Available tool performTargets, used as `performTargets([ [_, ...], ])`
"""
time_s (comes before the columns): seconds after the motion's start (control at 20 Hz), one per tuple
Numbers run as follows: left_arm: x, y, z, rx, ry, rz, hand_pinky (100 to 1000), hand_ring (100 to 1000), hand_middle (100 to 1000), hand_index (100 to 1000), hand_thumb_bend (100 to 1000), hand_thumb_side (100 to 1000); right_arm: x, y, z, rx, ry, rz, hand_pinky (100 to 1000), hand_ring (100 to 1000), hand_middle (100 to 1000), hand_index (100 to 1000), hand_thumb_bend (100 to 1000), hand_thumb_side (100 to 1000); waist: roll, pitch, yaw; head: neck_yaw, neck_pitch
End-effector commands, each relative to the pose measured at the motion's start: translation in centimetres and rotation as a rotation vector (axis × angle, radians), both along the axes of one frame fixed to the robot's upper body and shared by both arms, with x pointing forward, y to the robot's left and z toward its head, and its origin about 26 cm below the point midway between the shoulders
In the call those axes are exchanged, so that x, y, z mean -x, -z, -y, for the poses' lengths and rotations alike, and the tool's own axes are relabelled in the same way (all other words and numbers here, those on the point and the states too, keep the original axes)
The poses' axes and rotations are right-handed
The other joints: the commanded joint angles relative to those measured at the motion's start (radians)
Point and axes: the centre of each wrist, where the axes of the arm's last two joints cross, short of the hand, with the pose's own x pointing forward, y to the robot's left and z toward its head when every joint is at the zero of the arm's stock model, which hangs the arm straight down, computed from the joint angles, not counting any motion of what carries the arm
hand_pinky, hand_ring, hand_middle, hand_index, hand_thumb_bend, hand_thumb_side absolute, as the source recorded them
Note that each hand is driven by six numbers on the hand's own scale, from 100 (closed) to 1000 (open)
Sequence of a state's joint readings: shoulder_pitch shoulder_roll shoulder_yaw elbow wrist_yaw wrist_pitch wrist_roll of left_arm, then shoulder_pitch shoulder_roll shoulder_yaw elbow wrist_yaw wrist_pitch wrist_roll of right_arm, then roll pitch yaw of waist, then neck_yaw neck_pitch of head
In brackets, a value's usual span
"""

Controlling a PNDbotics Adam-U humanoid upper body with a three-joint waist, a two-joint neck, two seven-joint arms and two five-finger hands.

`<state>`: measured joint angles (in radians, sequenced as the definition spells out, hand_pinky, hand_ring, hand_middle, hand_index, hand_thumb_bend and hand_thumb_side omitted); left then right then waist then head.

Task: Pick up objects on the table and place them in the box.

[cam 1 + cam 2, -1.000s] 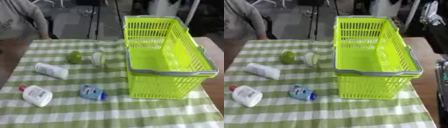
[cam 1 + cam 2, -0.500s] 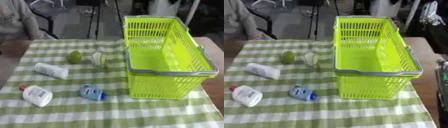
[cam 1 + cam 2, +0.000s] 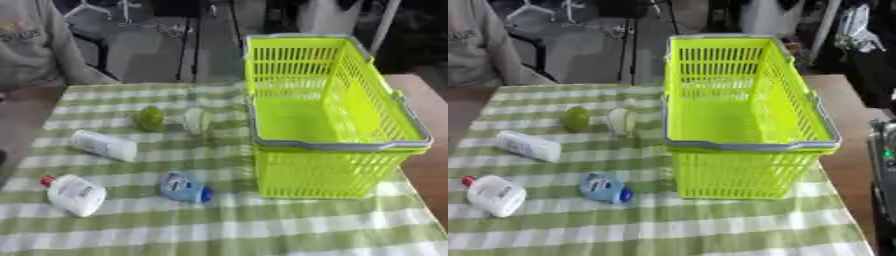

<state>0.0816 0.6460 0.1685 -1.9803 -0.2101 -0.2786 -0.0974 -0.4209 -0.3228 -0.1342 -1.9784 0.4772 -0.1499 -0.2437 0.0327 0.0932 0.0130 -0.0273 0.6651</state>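
Note:
A lime-green plastic basket (image 3: 338,145) with a grey rim stands empty on the right half of the checked cloth. To its left lie a round green thing (image 3: 149,118) and a pale round thing (image 3: 197,121), side by side. Nearer me lie a white tube-shaped bottle (image 3: 104,145), a white bottle with a red cap (image 3: 74,194) and a small blue bottle (image 3: 184,188). The tip of my left hand just shows at the left edge of the left eye view.
The green-and-white checked cloth (image 3: 219,225) covers a brown table (image 3: 429,105). A person in a grey top (image 3: 35,50) sits at the far left edge. A dark piece of equipment (image 3: 883,170) stands at the right edge of the right eye view.
The person's arm at the far left has pulled back from the cloth's corner. The basket and the things on the cloth have not moved.

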Motion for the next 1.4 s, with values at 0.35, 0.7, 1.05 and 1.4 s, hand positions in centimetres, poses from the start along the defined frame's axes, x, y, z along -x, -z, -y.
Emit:
performTargets([
  [0.35,-1.8,-1.4,-2.5,-0.588,-0.082,-0.297,702,903,807,927,837,408,0.5,-0.8,0.1,0.042,-0.004,0.016,590,583,662,804,100,543,0.004,-0.014,-0.005,-0.002,0.007],
  [0.7,-4.5,-1.1,-4.0,-0.802,-0.139,-0.430,707,877,794,933,902,403,0.4,-0.7,0.0,0.045,-0.016,0.007,590,582,660,804,100,544,0.006,-0.016,-0.011,0.001,0.012],
  [1.05,-6.9,-0.9,-4.4,-0.913,-0.121,-0.465,710,857,786,927,933,395,0.4,-0.7,-0.1,0.047,-0.024,0.000,590,582,659,804,100,544,0.005,-0.019,-0.017,0.011,0.019],
  [1.4,-8.3,-0.6,-4.3,-0.957,-0.094,-0.443,710,840,778,920,945,375,0.4,-0.6,-0.2,0.046,-0.032,-0.003,590,581,659,804,100,544,0.006,-0.019,-0.021,0.045,0.024],
])
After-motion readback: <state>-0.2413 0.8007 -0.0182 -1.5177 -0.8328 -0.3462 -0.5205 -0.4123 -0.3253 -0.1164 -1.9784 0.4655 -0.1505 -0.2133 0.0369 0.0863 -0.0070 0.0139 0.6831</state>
